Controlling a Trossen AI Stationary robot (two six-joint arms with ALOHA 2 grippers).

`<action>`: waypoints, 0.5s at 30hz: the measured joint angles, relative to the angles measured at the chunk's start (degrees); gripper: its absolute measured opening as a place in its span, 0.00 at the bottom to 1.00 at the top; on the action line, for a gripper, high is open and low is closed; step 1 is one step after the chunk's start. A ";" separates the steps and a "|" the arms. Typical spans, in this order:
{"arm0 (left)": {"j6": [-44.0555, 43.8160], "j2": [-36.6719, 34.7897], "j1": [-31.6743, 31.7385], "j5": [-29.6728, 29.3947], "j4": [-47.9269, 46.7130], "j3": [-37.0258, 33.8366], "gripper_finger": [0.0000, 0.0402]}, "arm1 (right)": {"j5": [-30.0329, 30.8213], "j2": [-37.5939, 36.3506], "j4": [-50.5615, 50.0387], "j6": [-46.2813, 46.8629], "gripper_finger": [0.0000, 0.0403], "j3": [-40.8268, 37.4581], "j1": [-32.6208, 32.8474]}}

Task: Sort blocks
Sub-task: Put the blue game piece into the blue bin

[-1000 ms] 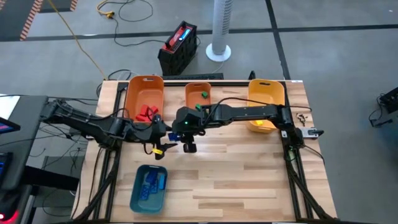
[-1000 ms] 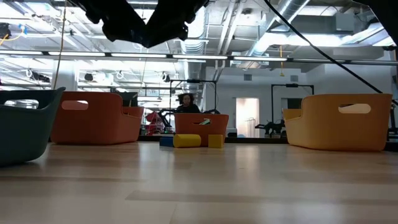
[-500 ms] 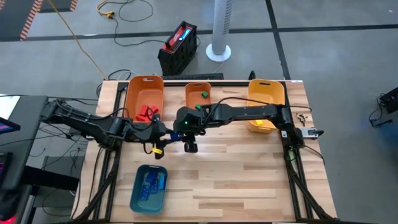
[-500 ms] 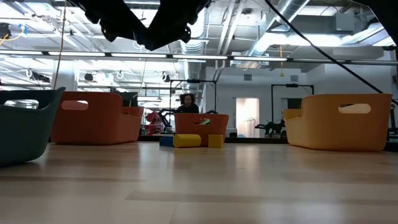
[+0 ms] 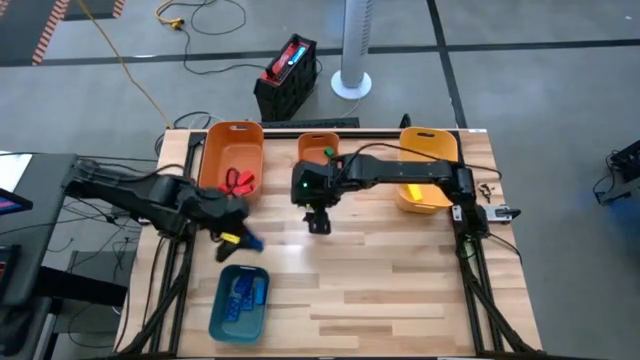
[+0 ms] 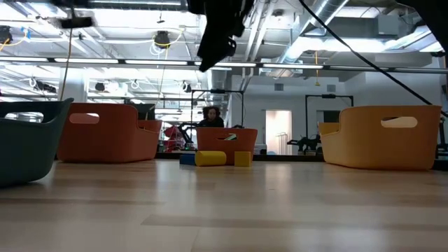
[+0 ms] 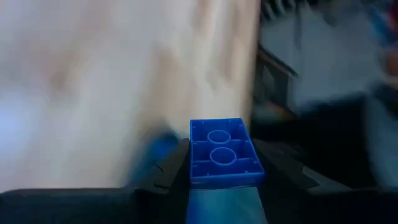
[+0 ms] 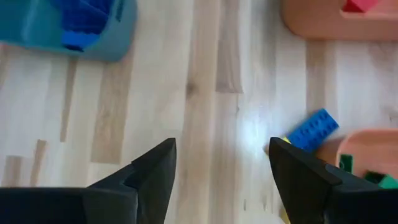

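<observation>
My left gripper (image 5: 243,240) is over the table's left part, between the large orange bin (image 5: 232,150) and the teal bin (image 5: 240,300). It is shut on a blue block (image 7: 221,152). My right gripper (image 5: 318,222) hangs open over the middle of the table, nothing between its fingers (image 8: 221,165). Another blue block (image 8: 314,130) lies flat on the table beside the small orange bin (image 8: 367,152), with a yellow block (image 8: 283,140) peeking out next to it. In the low view a blue block (image 6: 187,159) and two yellow blocks (image 6: 210,158) rest in front of that bin. My left gripper pinches the blue block by two opposite side faces (image 7: 194,168), one finger on each. The fingers slant down, coming from the table's left. The block is lifted clear of the table and its hollow underside (image 7: 217,138) shows between the fingers.
Red blocks (image 5: 237,181) lie in the large orange bin, a green one (image 5: 328,153) in the small orange bin (image 5: 318,150), blue ones (image 5: 243,292) in the teal bin. A yellow bin (image 5: 428,160) stands at the far right. Bare wood spans the near right.
My left gripper has drawn back toward the table's left edge and risen, rolling its wrist, and carries the blue block clear of the table. My right gripper has shifted a little toward the far edge and the right.
</observation>
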 joint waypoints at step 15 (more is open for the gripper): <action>-21.74 12.14 -19.73 -9.09 -10.90 0.12 0.36 | 0.12 0.22 1.92 2.73 0.66 -0.02 -1.30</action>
